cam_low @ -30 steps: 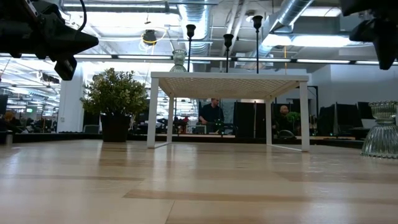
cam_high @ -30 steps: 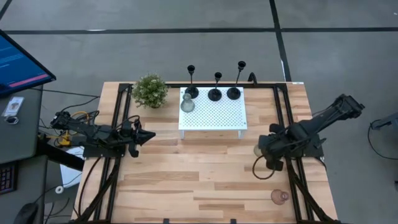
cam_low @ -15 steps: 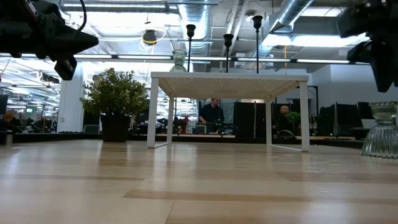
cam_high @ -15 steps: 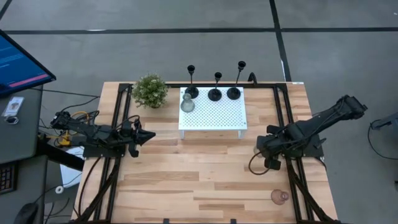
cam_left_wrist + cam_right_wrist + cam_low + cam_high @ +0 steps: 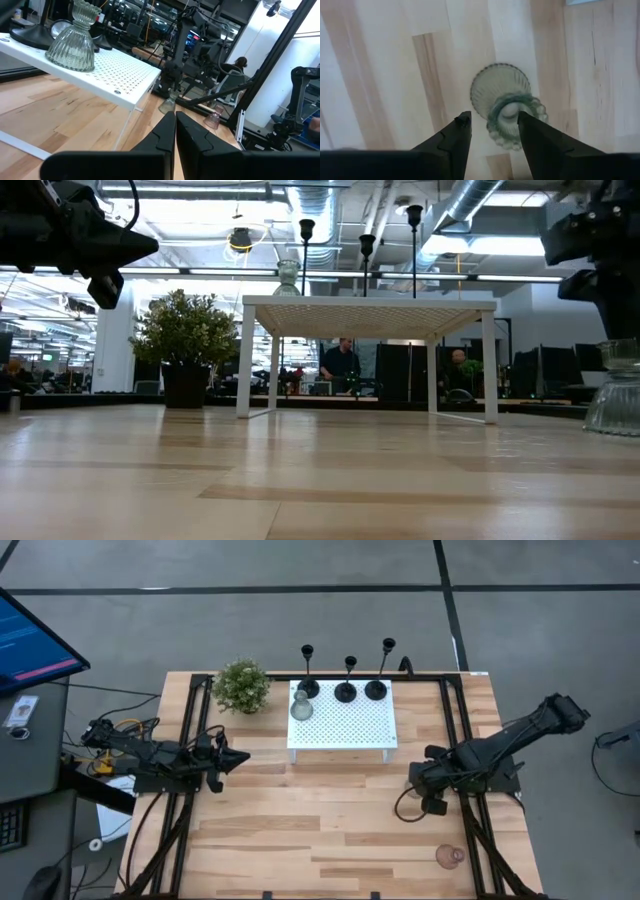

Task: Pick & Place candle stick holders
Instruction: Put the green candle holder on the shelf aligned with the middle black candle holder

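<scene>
Three black thin-stemmed holders (image 5: 345, 690) stand on their round bases along the far edge of a white perforated stand (image 5: 350, 730). A pale green holder (image 5: 301, 707) stands on the stand's left part. A second pale green holder (image 5: 502, 107) stands upright on the table at the right; it also shows in the low view (image 5: 615, 395). My right gripper (image 5: 493, 120) is open just above it, pointing down, with one finger beside its top rim and the other over the rim's middle. A pink holder (image 5: 449, 856) stands near the front right corner. My left gripper (image 5: 240, 757) is shut and empty at the left.
A small bushy plant (image 5: 241, 686) in a dark pot stands left of the stand. Dark frame rails (image 5: 455, 730) run along both sides of the table. There is bare wood between the stand and the near edge.
My right gripper has come down and a little toward the table's left edge, and now stands over the pale green holder on the table. The holder has stayed in place.
</scene>
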{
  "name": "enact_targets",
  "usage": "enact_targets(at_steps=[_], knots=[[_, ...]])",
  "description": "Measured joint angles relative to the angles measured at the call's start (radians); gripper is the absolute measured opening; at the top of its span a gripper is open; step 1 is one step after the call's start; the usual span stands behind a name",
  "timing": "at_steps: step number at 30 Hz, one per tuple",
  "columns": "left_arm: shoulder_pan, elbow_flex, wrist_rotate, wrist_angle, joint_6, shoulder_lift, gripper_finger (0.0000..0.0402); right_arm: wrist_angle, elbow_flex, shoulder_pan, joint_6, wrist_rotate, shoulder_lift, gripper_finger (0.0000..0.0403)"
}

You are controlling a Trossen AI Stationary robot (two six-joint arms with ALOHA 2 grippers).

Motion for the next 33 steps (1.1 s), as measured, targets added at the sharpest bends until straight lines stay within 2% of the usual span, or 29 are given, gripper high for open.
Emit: enact_targets(at_steps=[8, 13, 17, 24, 33], knots=[[0.0, 0.0, 0.0, 0.0, 0.0, 0.0, 0.0012, 0.039, -0.052, -0.037, -0.003, -0.02, -0.002, 0.0076], [0.0, 0.0, 0.0, 0.0, 0.0, 0.0, 0.0012, 0.044, -0.061, -0.043, -0.011, -0.022, -0.003, 0.0054], [0.0, 0.0, 0.0, 0.0, 0.0, 0.0, 0.0012, 0.036, -0.06, -0.044, -0.011, -0.016, -0.004, 0.002], [0.0, 0.0, 0.0, 0.0, 0.0, 0.0, 0.0012, 0.002, -0.031, -0.042, 0.004, -0.014, -0.006, 0.0019], [0.0, 0.0, 0.0, 0.0, 0.0, 0.0, 0.0012, -0.171, 0.168, -0.069, -0.008, 0.002, -0.015, 0.0005]])
